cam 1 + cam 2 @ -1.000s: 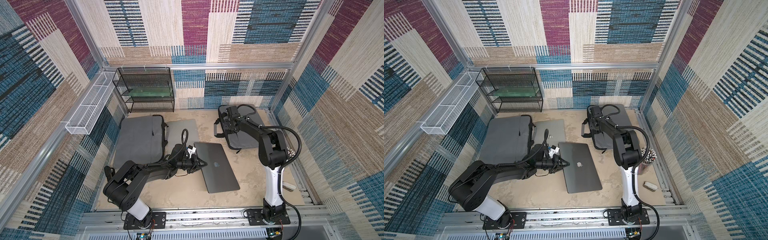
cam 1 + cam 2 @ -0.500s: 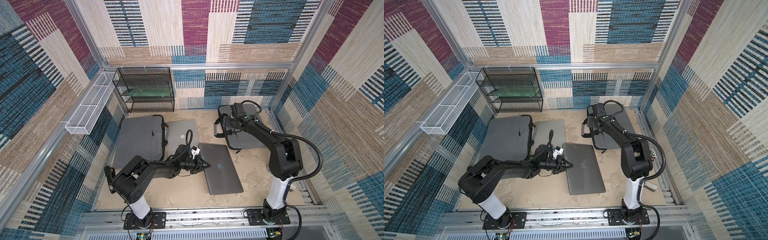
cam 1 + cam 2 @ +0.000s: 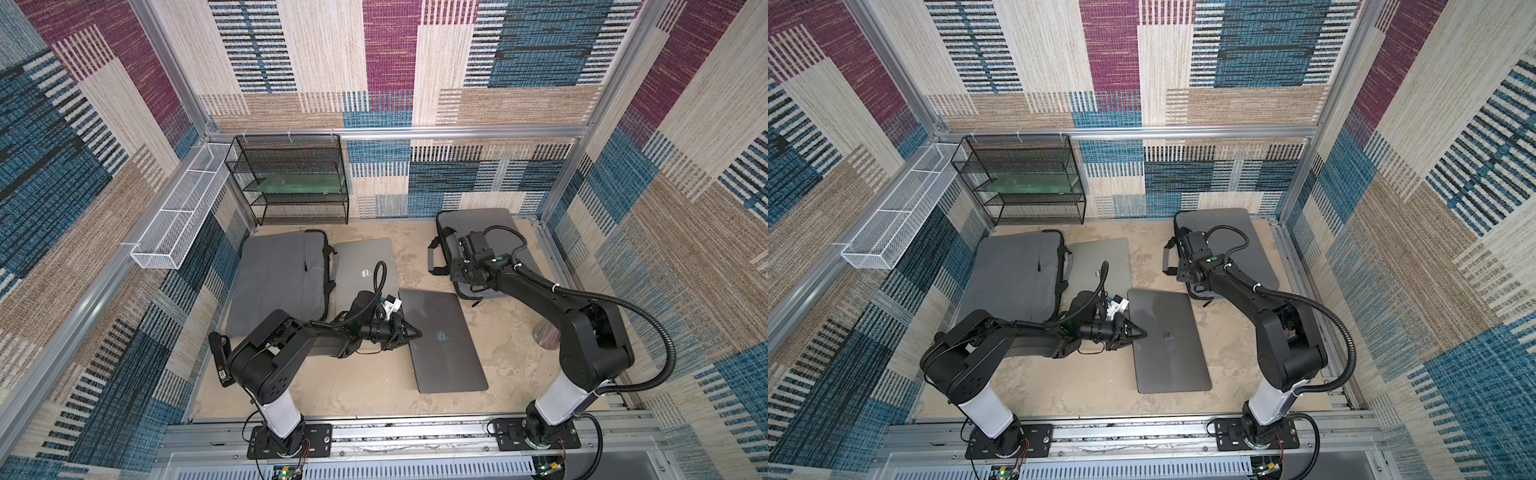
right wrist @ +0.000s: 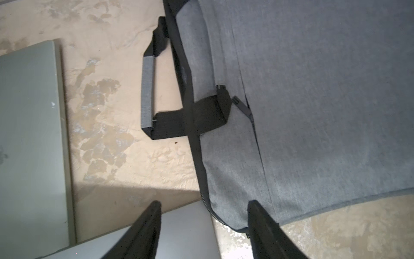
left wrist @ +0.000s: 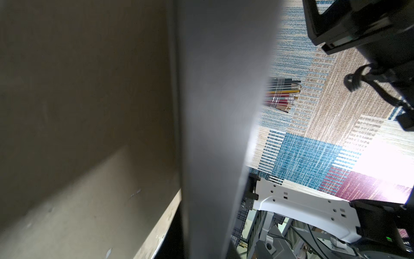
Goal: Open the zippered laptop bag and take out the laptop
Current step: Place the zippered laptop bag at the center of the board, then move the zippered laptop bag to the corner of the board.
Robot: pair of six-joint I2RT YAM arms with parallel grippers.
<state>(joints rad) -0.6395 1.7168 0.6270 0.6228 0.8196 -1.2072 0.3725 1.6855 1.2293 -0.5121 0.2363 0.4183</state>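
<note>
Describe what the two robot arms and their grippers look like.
The left arm and right arm are glossy black, each with a white lower link above a black base plate. The left gripper and right gripper have tapered black fingers. A ribbed black cable runs along the right arm, held by white ties.

The desk (image 3: 353,386) is mottled sandy tan. The laptop bag (image 3: 473,219) is heathered grey with a black-and-grey handle (image 4: 147,89); the second bag (image 3: 276,282) matches. The near laptop (image 3: 449,361) is dark grey, the far laptop (image 3: 357,259) pale silver. The walls (image 3: 415,62) show striped blue, magenta and beige patches. The rack (image 3: 291,174) is black mesh, the basket (image 3: 166,245) white wire.
</note>
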